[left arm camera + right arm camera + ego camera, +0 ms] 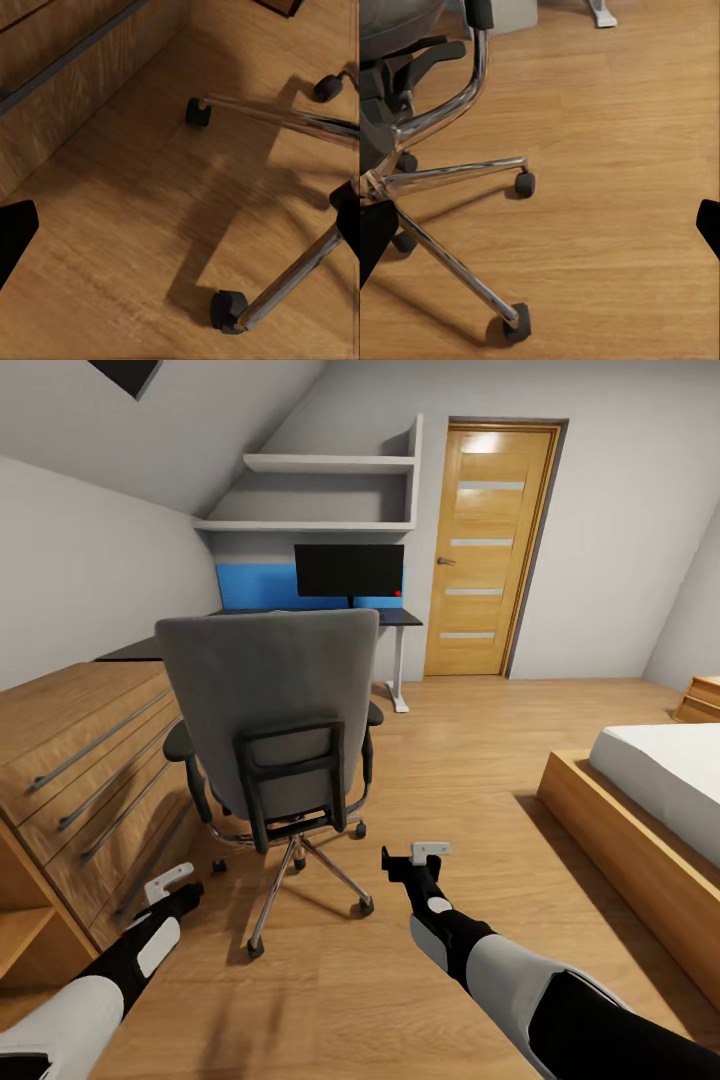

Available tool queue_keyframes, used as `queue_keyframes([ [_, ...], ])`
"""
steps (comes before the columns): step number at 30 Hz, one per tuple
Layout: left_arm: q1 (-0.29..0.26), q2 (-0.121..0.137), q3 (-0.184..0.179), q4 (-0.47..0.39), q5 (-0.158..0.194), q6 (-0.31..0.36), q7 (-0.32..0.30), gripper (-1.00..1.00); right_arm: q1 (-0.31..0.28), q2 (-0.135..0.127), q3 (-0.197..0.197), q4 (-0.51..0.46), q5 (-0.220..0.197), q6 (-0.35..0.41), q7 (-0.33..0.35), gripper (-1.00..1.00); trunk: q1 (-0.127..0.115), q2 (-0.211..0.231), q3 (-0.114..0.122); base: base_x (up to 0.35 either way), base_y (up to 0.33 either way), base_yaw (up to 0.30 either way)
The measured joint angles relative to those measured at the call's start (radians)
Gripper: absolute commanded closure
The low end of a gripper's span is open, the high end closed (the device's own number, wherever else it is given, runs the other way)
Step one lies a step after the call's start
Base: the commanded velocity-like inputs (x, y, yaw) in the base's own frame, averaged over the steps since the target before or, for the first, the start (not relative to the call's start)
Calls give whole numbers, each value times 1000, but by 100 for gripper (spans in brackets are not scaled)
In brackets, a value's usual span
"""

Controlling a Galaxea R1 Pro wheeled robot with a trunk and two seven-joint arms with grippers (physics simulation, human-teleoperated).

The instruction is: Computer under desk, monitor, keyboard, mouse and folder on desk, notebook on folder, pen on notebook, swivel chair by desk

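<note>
Bedroom under a sloped ceiling, wooden floor (470, 760) throughout. Ahead of both end effectors, well apart: table (395, 617) against the far wall, monitor (349, 569) already standing on it, blue panel behind. Door (487, 550) beyond the right end effector's side, bed (660, 770) off to its right, dresser (90, 760) just beside the left end effector's outer side.

Between the two end effectors and slightly ahead: swivel chair (270, 720), backrest turned this way, seat hidden behind it. Folder presumably on that seat, but cannot tell from here; keyboard, mouse, notebook, pen and computer not made out either.

Left end effector (168, 884) low beside the dresser, fingers spread as far as the head view and the dark finger edges at the sides of the left wrist view suggest. Right end effector (430, 852) low over bare floor, fingers likewise apart, holding nothing. Chrome legs and casters (524, 183) near in the right wrist view, more casters (228, 310) close in the left wrist view.

Step in hand, by judgement: approach to the chair for the folder. Best done by circling to the seat side rather than reaching over the backrest, arms raised first clear of the chair legs and dresser drawers. Risk of nudging a caster and rolling the chair away; slow base motion advisable, with a look down onto the seat before committing either end effector.
</note>
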Motion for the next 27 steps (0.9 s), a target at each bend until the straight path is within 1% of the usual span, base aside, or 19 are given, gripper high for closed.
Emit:
queue_keyframes([
  [2, 0, -3, 1, -34, 1, 44, 7, -100, 0, 0, 0, 2, 0, -3, 0, -100, 0, 0, 0, 0, 0, 0],
  [3, -1, -9, 0, -56, 2, 73, 12, -100, 0, 0, 0, 4, 0, -5, 0, -100, 0, 0, 0, 0, 0, 0],
  [4, -1, -13, 0, -65, 2, 85, 14, -100, 0, 0, 0, 4, 0, -6, 0, -100, 0, 0, 0, 0, 0, 0],
  [8, -1, -25, 0, -89, 1, 112, 19, -100, 0, 0, 0, 5, 0, -8, 0, -100, 0, 0, 0, 0, 0, 0],
  [12, -1, -32, 1, -105, 0, 123, 21, -100, 0, 0, 0, 6, 0, -9, 0, -100, 0, 0, 0, 0, 0, 0],
  [15, -1, -31, 4, -111, 0, 114, 22, -100, 0, 0, 0, 6, 0, -9, 0, -100, 0, 0, 0, 0, 0, 0],
  [18, -1, -28, 5, -113, 1, 85, 22, -100, 0, 0, 0, 6, 0, -9, 0, -100, 0, 0, 0, 0, 0, 0],
  [19, 0, -22, 5, -116, 0, 37, 24, -100, 0, 0, 0, 6, 0, -9, -1, -100, 0, 0, 0, 12, 0, 0],
  [20, 0, -20, 5, -117, -1, 19, 25, -100, 0, 0, 0, 6, 0, -9, -2, -100, 0, 0, 0, 39, 0, 0],
  [23, 0, -19, 3, -118, -3, 4, 25, -100, 0, 0, 0, 6, 0, -9, -6, -100, 0, 0, 0, 126, 0, 0],
  [27, 0, -24, 1, -118, -6, -8, 25, -100, 0, 0, 0, 6, 0, -9, -9, -100, 0, 0, 0, 253, 0, 0],
])
